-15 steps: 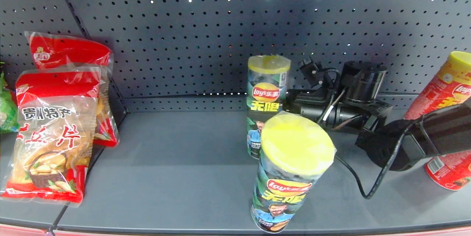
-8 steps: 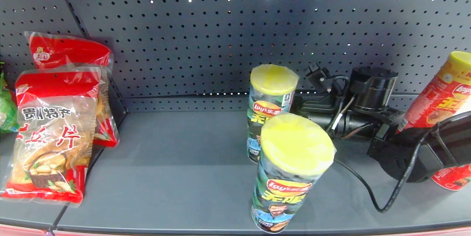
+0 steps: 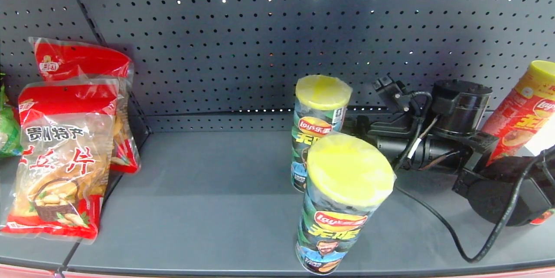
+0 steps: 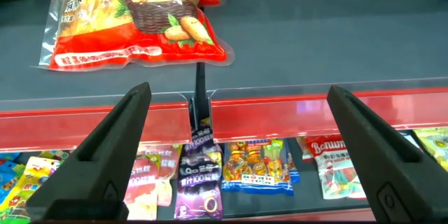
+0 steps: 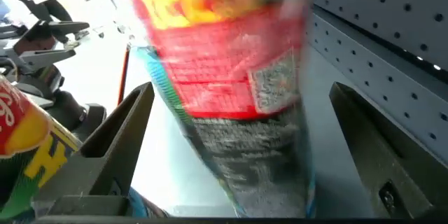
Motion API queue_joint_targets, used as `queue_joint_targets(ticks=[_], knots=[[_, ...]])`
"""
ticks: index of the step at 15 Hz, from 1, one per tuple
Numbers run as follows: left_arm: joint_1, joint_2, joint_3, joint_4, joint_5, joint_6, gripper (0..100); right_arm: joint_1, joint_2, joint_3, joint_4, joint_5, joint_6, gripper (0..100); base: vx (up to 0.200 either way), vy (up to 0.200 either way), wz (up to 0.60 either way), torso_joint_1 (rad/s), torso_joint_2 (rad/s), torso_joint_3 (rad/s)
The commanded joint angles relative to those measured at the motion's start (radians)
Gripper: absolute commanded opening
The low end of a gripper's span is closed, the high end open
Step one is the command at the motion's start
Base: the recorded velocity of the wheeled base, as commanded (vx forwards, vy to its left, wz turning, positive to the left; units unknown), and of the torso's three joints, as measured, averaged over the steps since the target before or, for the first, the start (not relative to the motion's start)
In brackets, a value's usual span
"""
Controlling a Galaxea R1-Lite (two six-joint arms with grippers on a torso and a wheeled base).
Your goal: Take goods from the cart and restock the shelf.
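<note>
Two chip cans with yellow lids stand upright on the grey shelf (image 3: 208,191). The front can (image 3: 344,202) is near the shelf's edge, and the rear can (image 3: 320,130) is just behind it, close to the pegboard back wall (image 3: 243,44). The right arm (image 3: 438,143) lies low over the shelf, to the right of the rear can. The right claw (image 5: 241,87) is spread wide, with a blurred red-labelled can (image 5: 231,77) between its fingers and touching neither. A red can (image 3: 522,109) stands at the far right, and red snack bags (image 3: 65,156) stand at the left. The left claw (image 4: 239,91), also spread wide, hovers before the shelf's red front edge (image 4: 280,115).
</note>
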State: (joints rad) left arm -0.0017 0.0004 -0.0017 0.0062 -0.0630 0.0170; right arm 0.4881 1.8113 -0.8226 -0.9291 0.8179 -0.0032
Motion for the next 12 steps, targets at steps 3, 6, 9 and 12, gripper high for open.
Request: queue_joint_targets(ticks=[3,6,9,12], knots=[[0.0,0.0,0.0,0.0,0.0,0.0,100,-0.052,-0.007,0.013,0.001,0.0,-0.003,100,0.0,0.0,0.0,0.0,0.0,0.0],[0.0,0.0,0.0,0.0,0.0,0.0,100,-0.083,-0.015,0.026,0.001,0.001,-0.003,100,0.0,0.0,0.0,0.0,0.0,0.0],[0.0,0.0,0.0,0.0,0.0,0.0,100,-0.095,-0.017,0.026,0.001,0.001,-0.003,100,0.0,0.0,0.0,0.0,0.0,0.0],[0.0,0.0,0.0,0.0,0.0,0.0,100,-0.103,-0.029,0.043,0.001,0.001,-0.003,100,0.0,0.0,0.0,0.0,0.0,0.0]])
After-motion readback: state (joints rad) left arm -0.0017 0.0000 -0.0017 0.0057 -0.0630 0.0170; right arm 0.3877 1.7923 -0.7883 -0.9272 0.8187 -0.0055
